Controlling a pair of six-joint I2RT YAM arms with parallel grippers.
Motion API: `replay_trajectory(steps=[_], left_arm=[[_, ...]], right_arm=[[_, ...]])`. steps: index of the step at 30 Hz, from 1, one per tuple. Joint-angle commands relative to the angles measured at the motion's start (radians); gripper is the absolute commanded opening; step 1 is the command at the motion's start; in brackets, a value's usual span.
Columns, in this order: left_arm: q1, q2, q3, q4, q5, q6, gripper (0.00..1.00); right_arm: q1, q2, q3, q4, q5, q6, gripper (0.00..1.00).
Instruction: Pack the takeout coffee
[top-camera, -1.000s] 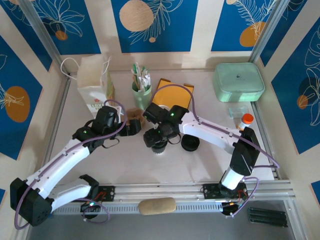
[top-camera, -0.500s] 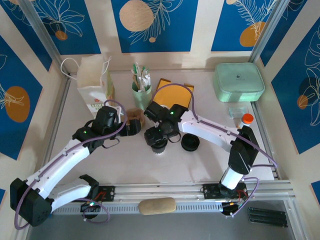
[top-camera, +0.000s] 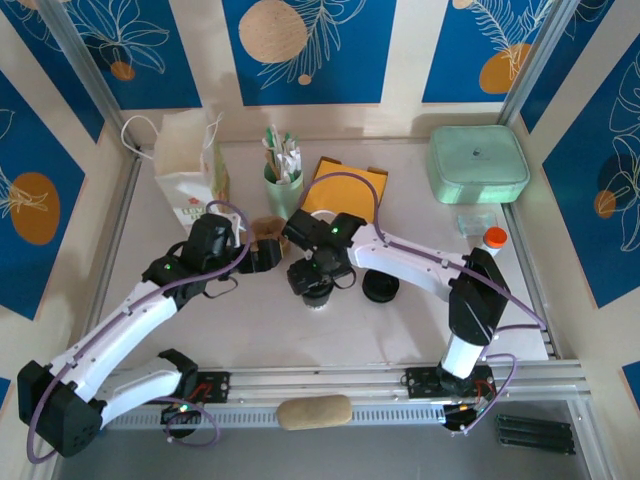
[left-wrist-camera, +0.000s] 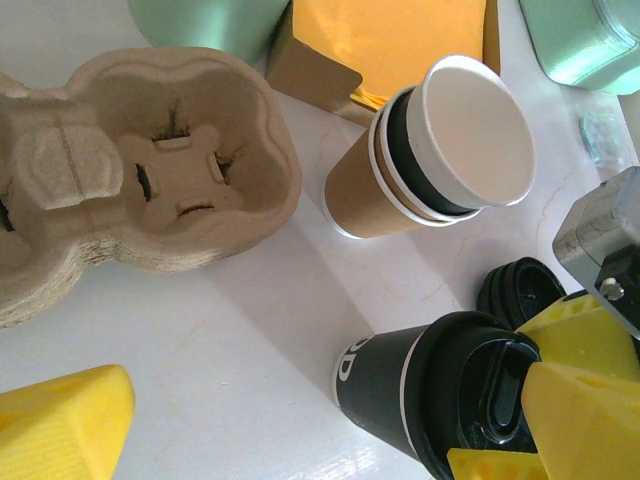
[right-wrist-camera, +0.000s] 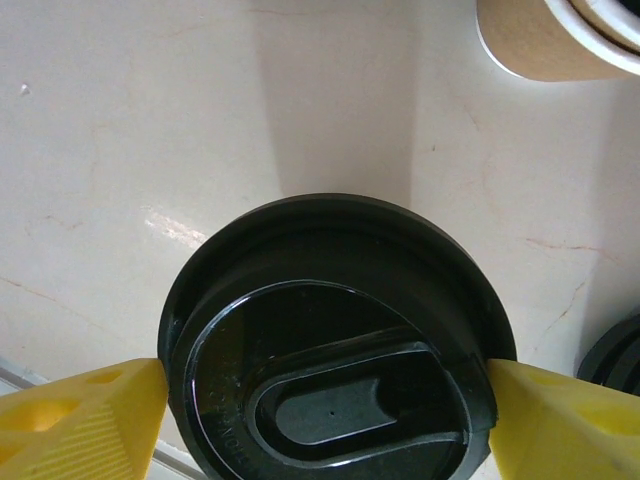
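Right gripper (right-wrist-camera: 325, 400) is clamped on the dark lidded cup (left-wrist-camera: 400, 385) - yellow pads (right-wrist-camera: 85, 420) press against both sides of its black lid, cup upright on the table (top-camera: 300, 335). In the top view the same gripper (top-camera: 318, 282) sits near the table's middle, pointing down over that cup.

The takeout coffee (left-wrist-camera: 430, 150) is not held: the kraft-brown cup stands open on the table, white inside, no lid on it. It is just beyond the dark lidded cup and beside the pulp carrier (left-wrist-camera: 150, 170), touching neither. From the right wrist only its base edge (right-wrist-camera: 545, 40) shows, at the top right.

Left gripper (top-camera: 262, 256) hovers by the pulp carrier (top-camera: 266, 232), jaws spread wide with nothing between them; one yellow finger (left-wrist-camera: 60, 430) shows at the lower left of its wrist view.

A loose black lid (top-camera: 381, 288) lies flat on the table just right of the dark lidded cup.

Behind - a mint-green cup of utensils (top-camera: 283, 185), an orange box (top-camera: 350, 190), a paper bag (top-camera: 190, 165) at the back left and a mint-green container (top-camera: 478, 163) at the back right.
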Motion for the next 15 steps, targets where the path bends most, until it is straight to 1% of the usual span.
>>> replay_trajectory(steps=[1,8,12,15], left_arm=[[0.009,-0.011,-0.011,0.011,0.014,-0.017,0.99],[0.009,-0.011,-0.008,0.015,0.017,-0.021,0.99],[0.009,-0.011,-0.008,0.015,0.017,-0.024,0.99],[0.009,-0.013,-0.009,0.013,0.015,-0.024,0.99]], right_arm=[[0.022,0.037,-0.022,-0.019,0.002,-0.009,0.82],[0.036,0.047,-0.019,-0.024,0.022,-0.011,0.84],[0.037,0.042,-0.019,-0.023,0.024,-0.013,0.82],[0.037,0.031,-0.019,-0.018,0.029,-0.012,0.78]])
